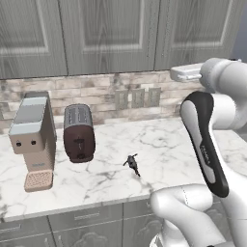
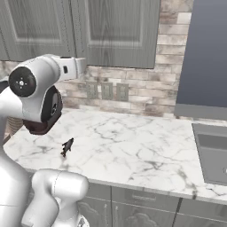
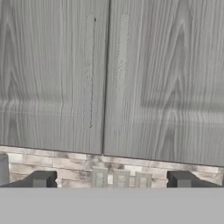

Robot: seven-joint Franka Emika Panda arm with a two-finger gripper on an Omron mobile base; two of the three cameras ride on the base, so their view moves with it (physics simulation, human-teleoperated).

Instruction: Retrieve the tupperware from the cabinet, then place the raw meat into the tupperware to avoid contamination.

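Note:
The cabinet [image 3: 52,78] stands straight ahead of my gripper [image 3: 111,180], both of its grey wood-grain doors closed. Two long vertical handles [image 3: 89,70] flank the seam between the doors. My fingertips [image 3: 41,179] stand wide apart with nothing between them, so the gripper is open. From the base, my white hand [image 1: 185,72] hovers high above the counter, level with the lower edge of the cabinet [image 1: 111,34]. The tupperware is hidden. A small dark object [image 1: 131,164] lies on the marble counter [image 1: 169,144]; I cannot tell whether it is the raw meat.
A beige coffee machine [image 1: 33,140] and a dark toaster [image 1: 78,132] stand at the counter's left. Wall outlets [image 1: 137,98] sit in the brick backsplash. A grey recessed basin [image 2: 213,150] lies at the counter's far right, below a dark grey panel [image 2: 204,53].

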